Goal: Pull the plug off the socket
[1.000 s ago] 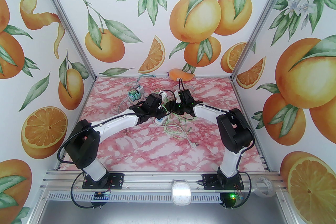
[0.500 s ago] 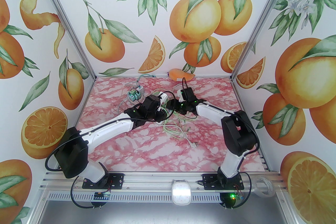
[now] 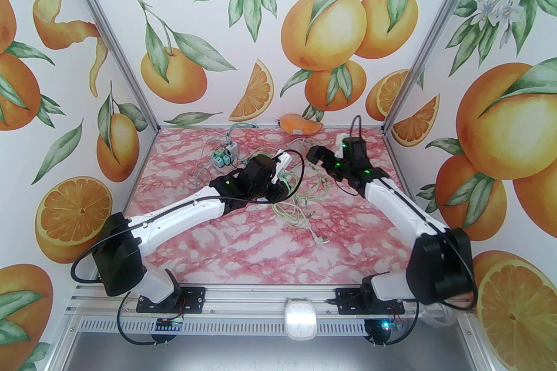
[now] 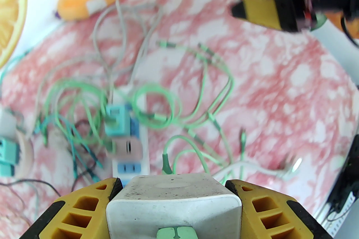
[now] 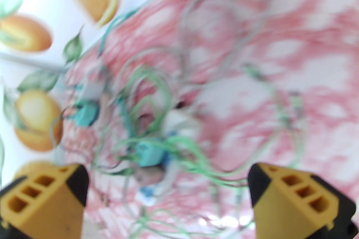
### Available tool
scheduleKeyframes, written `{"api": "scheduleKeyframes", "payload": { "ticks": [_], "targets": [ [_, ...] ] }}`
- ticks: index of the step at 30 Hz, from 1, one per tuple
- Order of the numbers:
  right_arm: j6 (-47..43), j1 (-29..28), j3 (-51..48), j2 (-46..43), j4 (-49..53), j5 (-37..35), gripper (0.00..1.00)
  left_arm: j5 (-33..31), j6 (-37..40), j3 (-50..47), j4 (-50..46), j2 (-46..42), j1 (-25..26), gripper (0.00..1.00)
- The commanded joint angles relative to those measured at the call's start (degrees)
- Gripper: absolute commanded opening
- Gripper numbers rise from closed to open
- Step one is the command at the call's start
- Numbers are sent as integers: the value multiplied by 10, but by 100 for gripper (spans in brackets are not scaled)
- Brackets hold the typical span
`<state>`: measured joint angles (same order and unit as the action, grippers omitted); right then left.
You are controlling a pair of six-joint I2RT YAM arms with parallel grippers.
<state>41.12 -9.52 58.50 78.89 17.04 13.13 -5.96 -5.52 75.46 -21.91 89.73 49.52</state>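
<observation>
Left gripper (image 4: 174,184) clamps white plug (image 4: 174,204): judged rigid, light, smooth; hold its flat flanks. Apparently clear of socket strip (image 4: 131,145), table (image 3: 243,247) centre. Right gripper (image 5: 168,176) wide, empty.

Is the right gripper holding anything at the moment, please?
No, the right gripper stands open, its yellow fingers wide apart with nothing between them.

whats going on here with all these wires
The left gripper has its jaws shut on a white plug, holding it over the near end of a power strip that lies on the table. The plug looks clear of the strip, though it hides the strip's near end. A teal plug sits in the strip, among loose green cables. The right gripper hangs open above the tangle, holding nothing.
</observation>
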Motion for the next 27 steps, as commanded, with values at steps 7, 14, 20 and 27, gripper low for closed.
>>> {"api": "scheduleKeyframes", "payload": {
  "ticks": [7, 14, 20, 27],
  "targets": [
    [8, 36, -62, -105, 61, -68, 100, 4, 57, 198, -71, 40, 1, 39],
    [11, 38, -73, -108, 57, -63, 100, -2, 53, 220, -90, 34, 0, 39],
    [7, 38, -73, -108, 56, -64, 100, -1, 49, 217, -87, 6, -11, 38],
    [11, 38, -77, -92, 42, -53, 100, -49, 39, 157, -101, -52, -30, 36]
  ]
}}
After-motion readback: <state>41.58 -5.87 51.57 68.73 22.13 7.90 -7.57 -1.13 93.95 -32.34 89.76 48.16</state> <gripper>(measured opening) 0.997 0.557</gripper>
